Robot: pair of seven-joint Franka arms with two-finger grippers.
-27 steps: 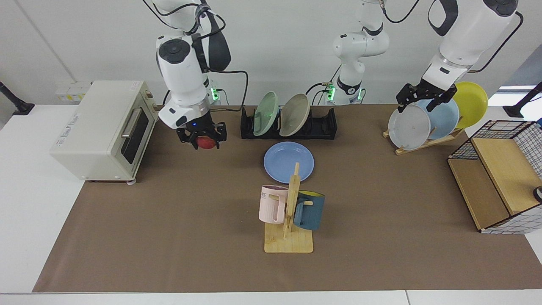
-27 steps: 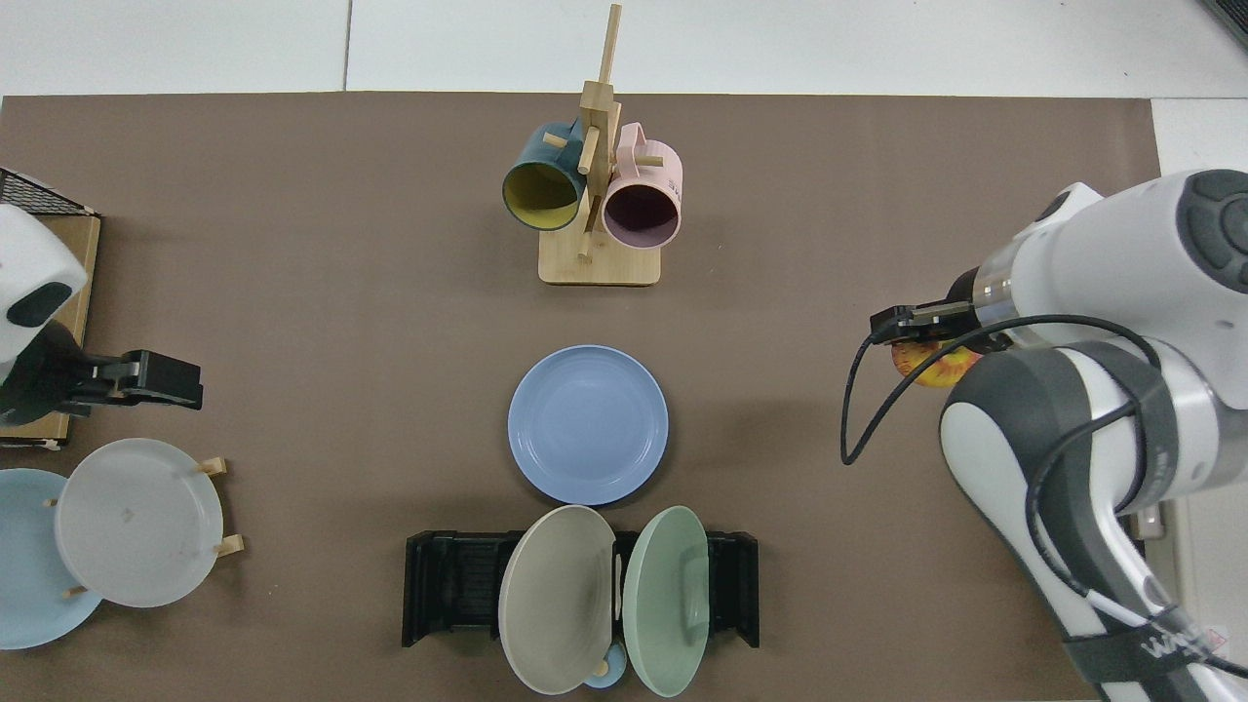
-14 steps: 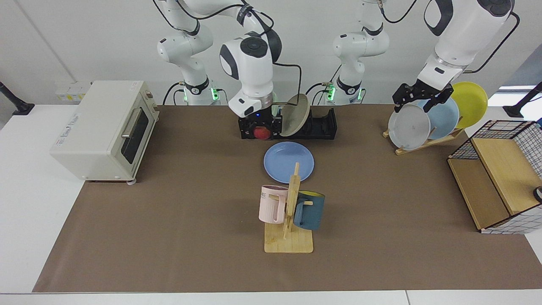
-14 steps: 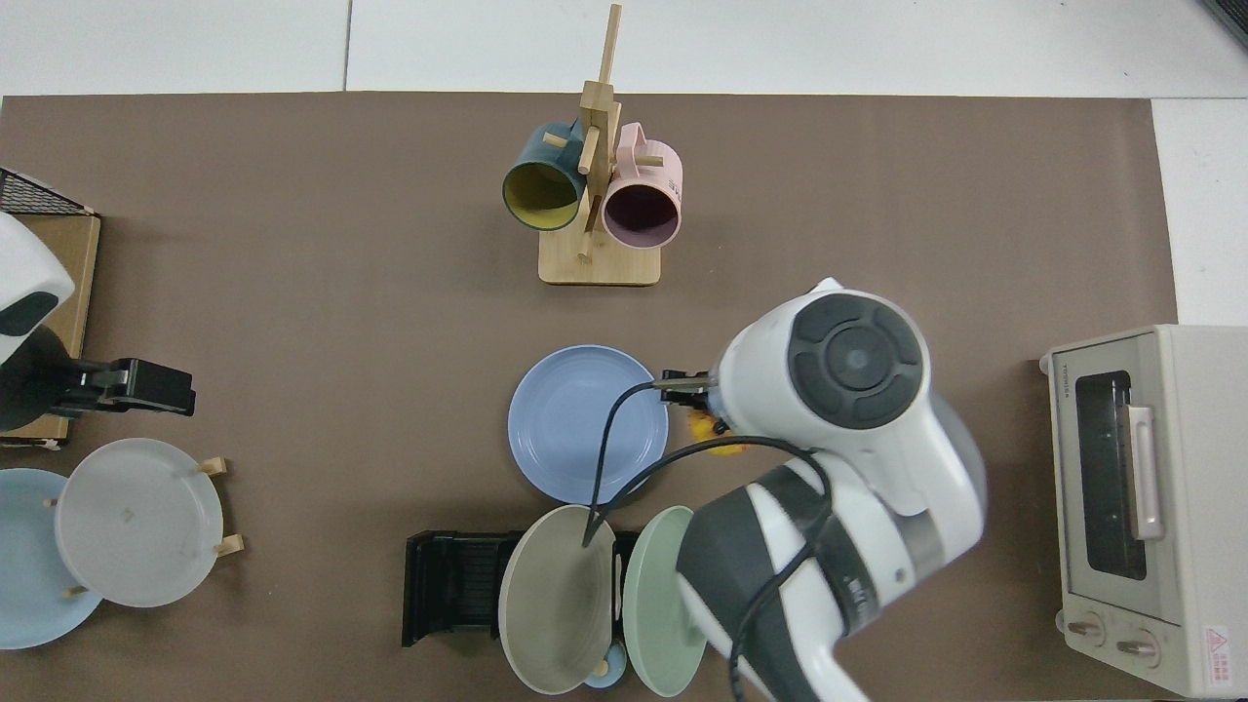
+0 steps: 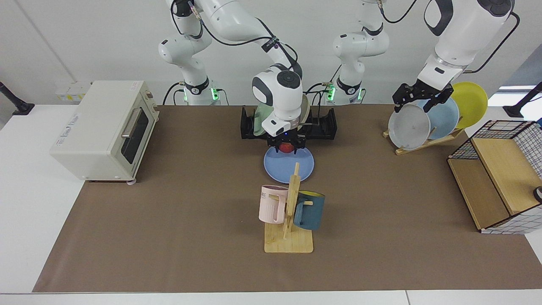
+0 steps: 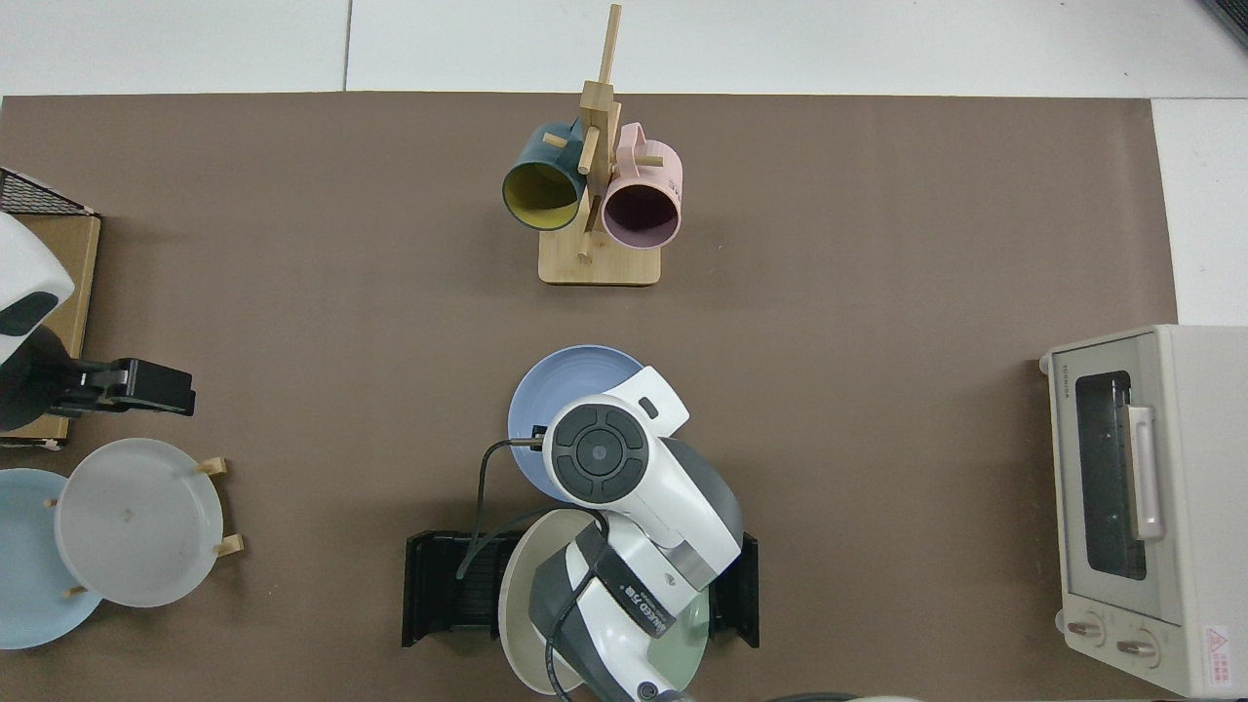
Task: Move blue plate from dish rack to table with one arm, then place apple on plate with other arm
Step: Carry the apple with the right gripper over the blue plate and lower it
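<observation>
Facing view: right gripper (image 5: 286, 148) pinches apple (image 5: 286, 147) just above blue plate (image 5: 289, 166) (flat on table (image 5: 169, 212), before rack (image 5: 326, 125)); left gripper (image 5: 417, 98) waits, jaws spread, by grey plate (image 5: 409, 127)

From above, my right arm's wrist covered the apple and much of the blue plate (image 6: 556, 385), so I couldn't see the right gripper there. In the facing view the mug tree (image 5: 292, 199) hid the plate's near rim. The left arm was cut off by the top view's edge.
</observation>
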